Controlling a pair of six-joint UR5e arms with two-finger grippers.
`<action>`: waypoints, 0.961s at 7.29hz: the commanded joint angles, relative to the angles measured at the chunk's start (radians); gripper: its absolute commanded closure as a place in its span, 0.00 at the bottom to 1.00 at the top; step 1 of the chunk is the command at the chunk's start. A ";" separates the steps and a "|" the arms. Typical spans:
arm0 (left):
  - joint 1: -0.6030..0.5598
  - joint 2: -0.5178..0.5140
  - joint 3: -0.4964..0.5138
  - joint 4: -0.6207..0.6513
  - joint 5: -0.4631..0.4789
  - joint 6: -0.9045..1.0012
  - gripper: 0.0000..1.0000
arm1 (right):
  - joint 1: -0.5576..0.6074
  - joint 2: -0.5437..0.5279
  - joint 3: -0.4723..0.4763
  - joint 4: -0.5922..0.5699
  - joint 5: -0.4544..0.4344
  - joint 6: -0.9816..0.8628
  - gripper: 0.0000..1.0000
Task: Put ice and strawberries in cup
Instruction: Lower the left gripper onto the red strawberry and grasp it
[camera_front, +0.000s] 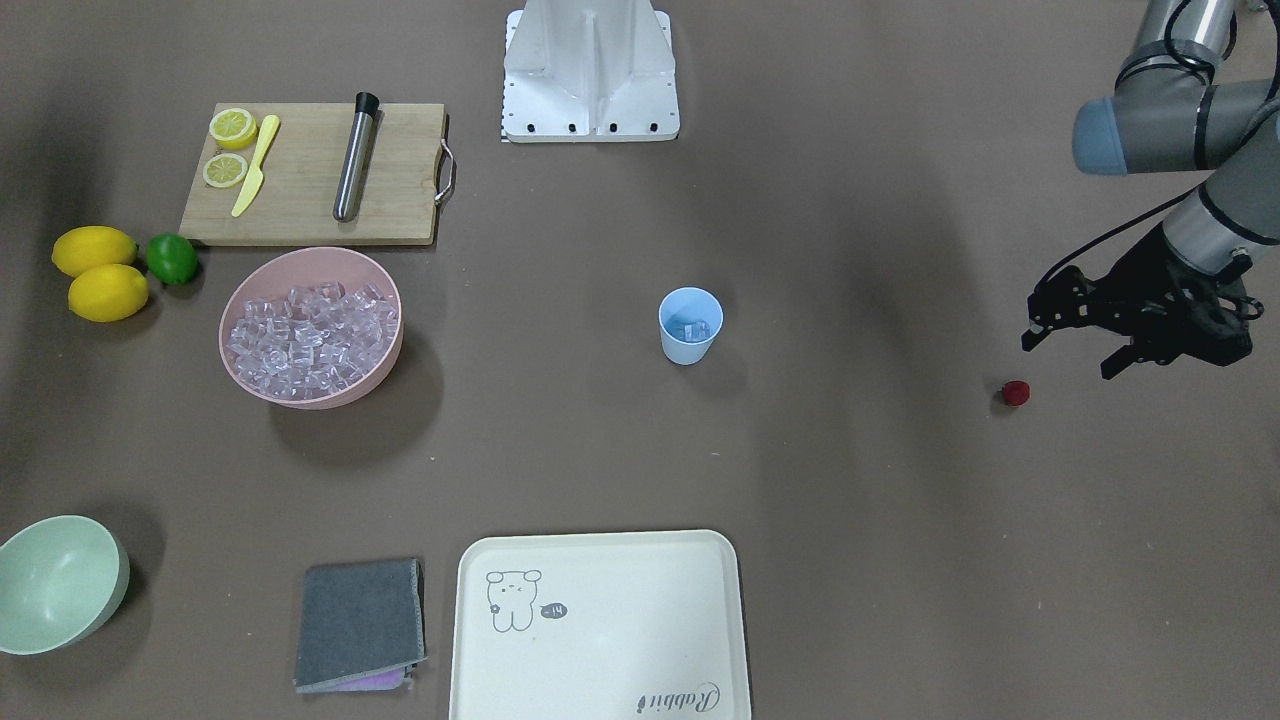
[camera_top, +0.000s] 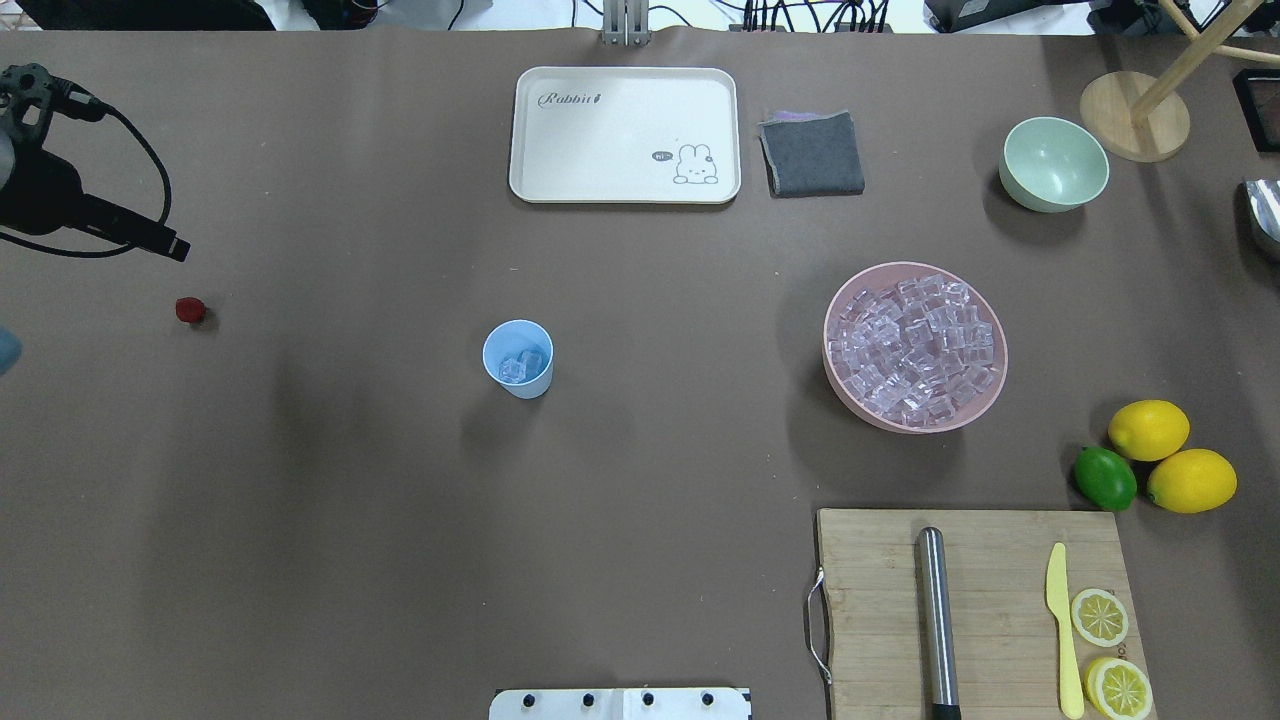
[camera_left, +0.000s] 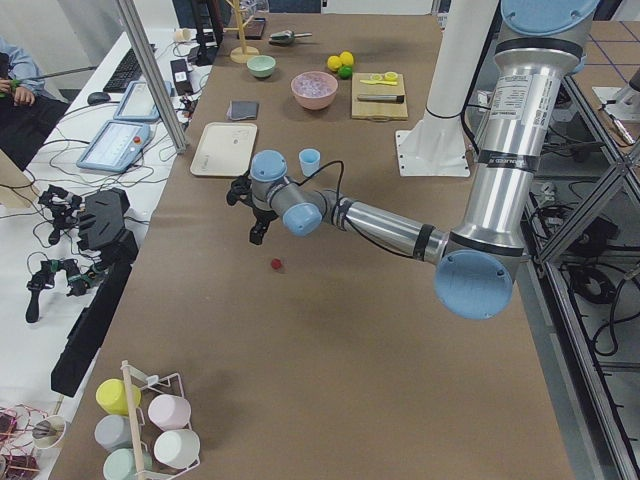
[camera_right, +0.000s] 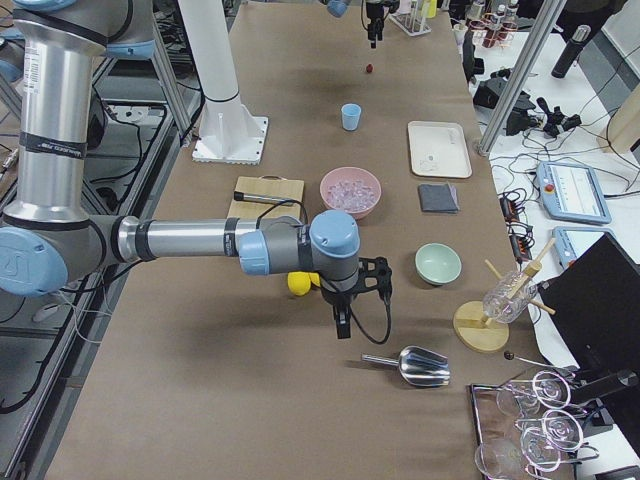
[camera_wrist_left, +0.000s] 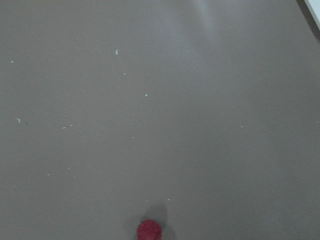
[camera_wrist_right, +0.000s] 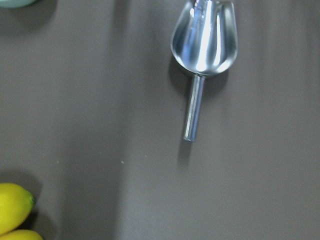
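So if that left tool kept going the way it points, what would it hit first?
Most likely bare table, just beside the strawberry. The left tool points downward, and its wrist camera shows only brown table ahead, the strawberry at the frame's bottom edge.

the cream tray (camera_top: 600, 150) is carrying the word "rabbit" in script near one corner; the speech bubble (camera_top: 661, 156) beside its drawn rabbit (camera_top: 695, 166) is showing marks too small to read.

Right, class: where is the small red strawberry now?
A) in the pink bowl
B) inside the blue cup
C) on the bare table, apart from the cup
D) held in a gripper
C: the strawberry lies on the table near the left gripper, well away from the cup.
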 joint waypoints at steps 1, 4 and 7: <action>0.035 -0.008 0.057 -0.050 0.054 -0.003 0.02 | 0.083 -0.064 -0.016 0.026 -0.016 -0.131 0.00; 0.103 -0.042 0.276 -0.279 0.129 -0.007 0.02 | 0.085 -0.060 -0.014 0.027 -0.024 -0.074 0.00; 0.105 -0.004 0.266 -0.304 0.129 -0.006 0.03 | 0.085 -0.057 -0.016 0.027 -0.028 -0.074 0.00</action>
